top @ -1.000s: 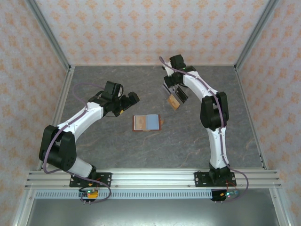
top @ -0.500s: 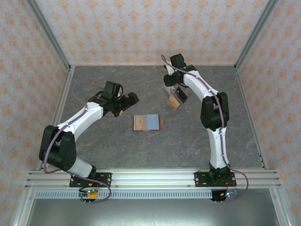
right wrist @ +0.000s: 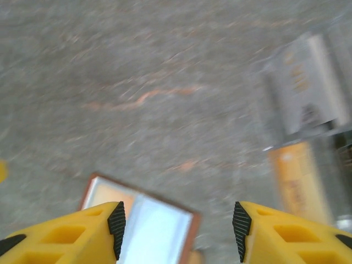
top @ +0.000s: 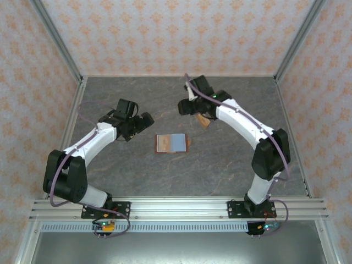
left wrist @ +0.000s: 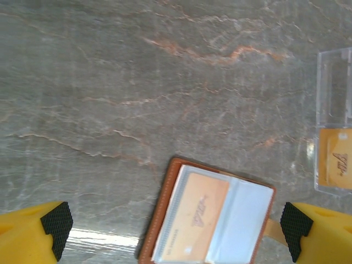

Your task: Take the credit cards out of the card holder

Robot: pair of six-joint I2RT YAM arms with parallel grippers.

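Where it lies spread open at the middle of the desk (top: 110, 181), the card holder (top: 172, 143) shows a grey-blue inside and a brown rim. Its left pocket holds a yellowish credit card (left wrist: 193, 212) with pale markings, and its right pocket looks plain. At one o'clock from it, well apart, a clear sleeve (left wrist: 334, 82) lies flat with an orange credit card (left wrist: 336, 159) at one end.

The left hand (left wrist: 175, 228) hovers at ten o'clock of the holder, fingers spread wide and empty. The right hand (right wrist: 179, 228) hangs at twelve o'clock, fingers apart with nothing between them.

From above, the right arm covers much of the sleeve. Both wrist views cut off the holder's near edge, and the right one is too blurred to read any print. Whether more cards sit behind the yellowish one cannot be told.

Grey stone pattern with reddish veins covers the desk. Peach patterned walls (top: 165, 33) in a metal frame (top: 55, 41) stand round it.
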